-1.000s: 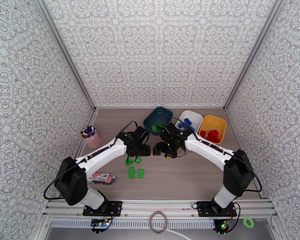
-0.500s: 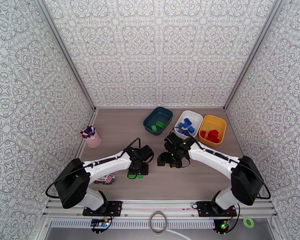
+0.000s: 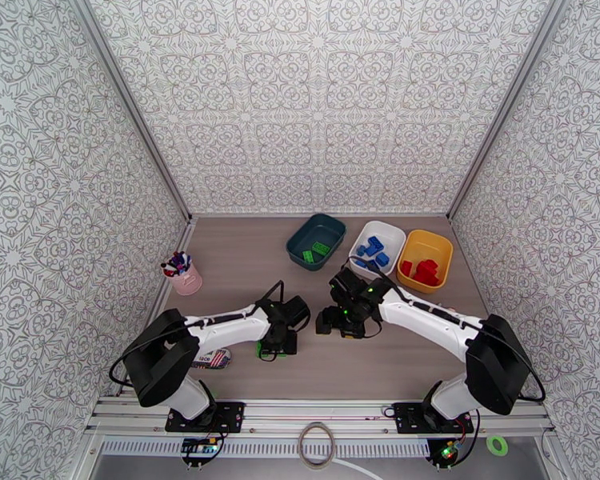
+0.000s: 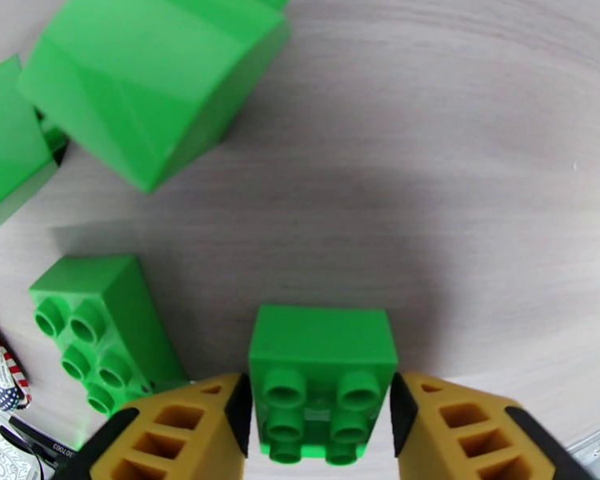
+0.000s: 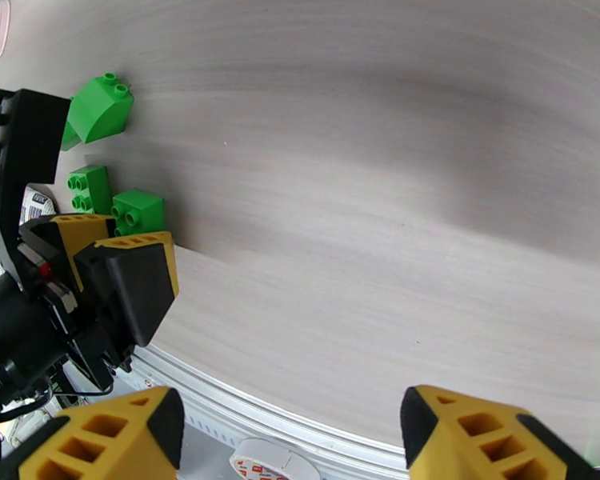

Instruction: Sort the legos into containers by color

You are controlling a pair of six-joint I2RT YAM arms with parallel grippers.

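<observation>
My left gripper (image 3: 276,346) is low over the green legos near the table's front. In the left wrist view its fingers (image 4: 184,430) press both sides of a square green brick (image 4: 322,378) that rests on the table. An oblong green brick (image 4: 100,338) and a curved green piece (image 4: 156,82) lie beside it. My right gripper (image 3: 326,322) hovers mid-table, wide open with nothing between its fingers (image 5: 492,434). At the back stand the teal bin (image 3: 302,236) with green bricks, the white bin (image 3: 390,232) with blue ones and the yellow bin (image 3: 440,248) with red ones.
A pink cup of pens (image 3: 184,275) stands at the left. A white printed pouch (image 3: 212,359) lies just left of my left gripper, close to the table's near edge. The two grippers are about a hand's width apart.
My left arm swung from mid-table toward the front, came down over the green bricks and closed around one. My right gripper drifted slightly nearer and stayed open.
</observation>
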